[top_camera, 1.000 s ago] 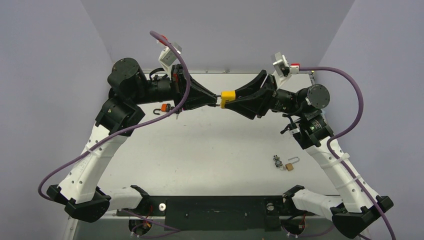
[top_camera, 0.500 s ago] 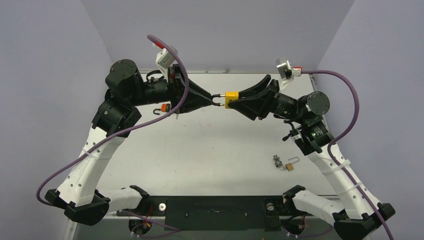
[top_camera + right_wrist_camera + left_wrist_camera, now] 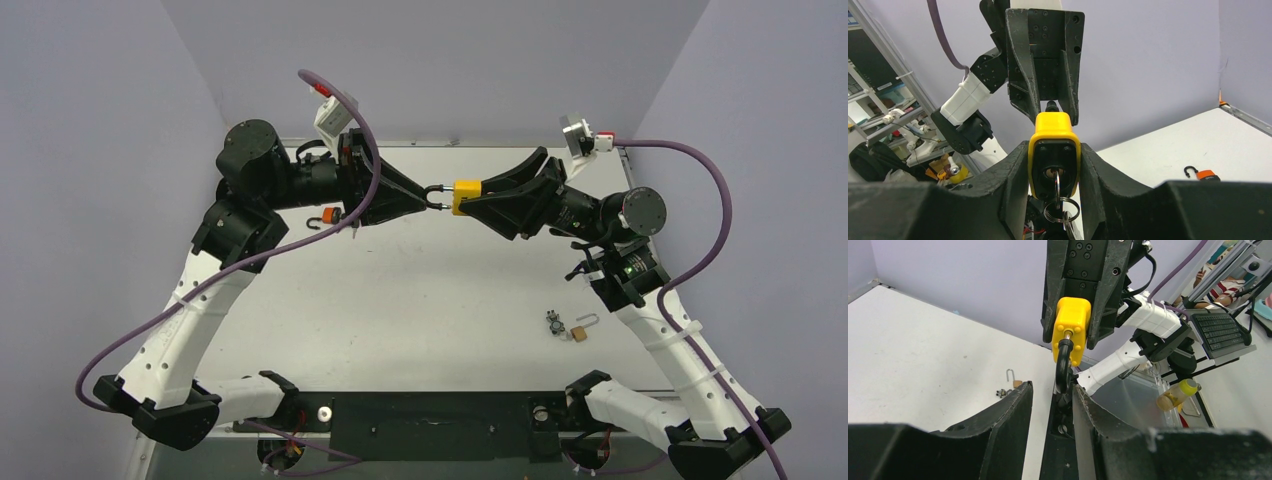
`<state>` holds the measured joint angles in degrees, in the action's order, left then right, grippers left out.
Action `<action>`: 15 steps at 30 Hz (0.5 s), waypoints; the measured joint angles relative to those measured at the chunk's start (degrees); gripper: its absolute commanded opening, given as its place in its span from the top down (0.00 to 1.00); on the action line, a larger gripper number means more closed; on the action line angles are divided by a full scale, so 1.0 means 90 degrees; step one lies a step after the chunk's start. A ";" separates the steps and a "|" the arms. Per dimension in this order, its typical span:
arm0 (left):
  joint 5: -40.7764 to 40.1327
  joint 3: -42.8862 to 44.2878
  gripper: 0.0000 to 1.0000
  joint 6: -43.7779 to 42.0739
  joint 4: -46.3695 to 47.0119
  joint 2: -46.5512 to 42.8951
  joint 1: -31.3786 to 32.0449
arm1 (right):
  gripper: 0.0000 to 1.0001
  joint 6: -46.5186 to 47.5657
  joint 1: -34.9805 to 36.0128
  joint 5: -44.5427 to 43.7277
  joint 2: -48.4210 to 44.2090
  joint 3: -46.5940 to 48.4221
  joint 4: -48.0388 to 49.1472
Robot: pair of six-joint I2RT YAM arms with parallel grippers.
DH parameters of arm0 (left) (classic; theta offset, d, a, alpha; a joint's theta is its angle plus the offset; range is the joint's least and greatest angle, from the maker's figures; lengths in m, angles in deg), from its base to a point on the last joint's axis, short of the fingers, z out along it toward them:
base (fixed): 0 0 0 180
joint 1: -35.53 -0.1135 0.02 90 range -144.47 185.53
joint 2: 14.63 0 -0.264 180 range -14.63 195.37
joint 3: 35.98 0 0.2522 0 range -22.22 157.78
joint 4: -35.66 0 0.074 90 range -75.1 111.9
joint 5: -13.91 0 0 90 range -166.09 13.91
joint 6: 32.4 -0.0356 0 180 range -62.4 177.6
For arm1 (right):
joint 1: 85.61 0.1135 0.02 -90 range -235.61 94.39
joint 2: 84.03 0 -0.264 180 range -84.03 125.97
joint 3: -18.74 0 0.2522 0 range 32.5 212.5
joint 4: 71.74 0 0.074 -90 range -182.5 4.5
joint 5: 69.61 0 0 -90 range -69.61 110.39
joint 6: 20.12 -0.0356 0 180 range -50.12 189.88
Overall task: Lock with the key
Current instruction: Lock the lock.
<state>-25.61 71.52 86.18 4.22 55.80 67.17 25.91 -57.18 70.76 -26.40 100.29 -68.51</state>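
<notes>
A yellow padlock (image 3: 466, 190) hangs in mid-air over the back of the table, between my two grippers. My right gripper (image 3: 474, 196) is shut on its yellow body (image 3: 1054, 145). A key (image 3: 1055, 176) sits in the keyhole at the bottom, with a key ring (image 3: 1060, 209) hanging from it. My left gripper (image 3: 431, 198) is partly open around the black shackle (image 3: 1063, 365), which stands partly drawn out of the body (image 3: 1071, 322). In the left wrist view the shackle runs down between the fingers (image 3: 1018, 405), close against the right one.
A small brass padlock with keys (image 3: 572, 327) lies open on the table near the right arm; it also shows in the left wrist view (image 3: 1012, 381). An orange padlock (image 3: 327, 216) lies under the left arm, also in the right wrist view (image 3: 1205, 174).
The right gripper has drawn the yellow body to the right. The black shackle now shows between the body and the left gripper, where before they were close together.
</notes>
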 measured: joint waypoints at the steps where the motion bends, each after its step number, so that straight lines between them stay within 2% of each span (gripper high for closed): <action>1: 0.0034 -0.0019 0.68 0.0049 0.0080 0.0002 0.0000 | 1.00 -0.0012 0.0000 0.0000 0.0000 -0.0002 0.0010; 15: 0.0240 -0.0068 0.75 0.0379 0.0542 0.0056 -0.0024 | 1.00 -0.0083 0.0000 0.0000 0.0000 -0.0022 0.0070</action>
<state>-23.45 70.90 89.59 9.10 56.31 66.95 25.17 -57.18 70.76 -26.40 100.09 -67.87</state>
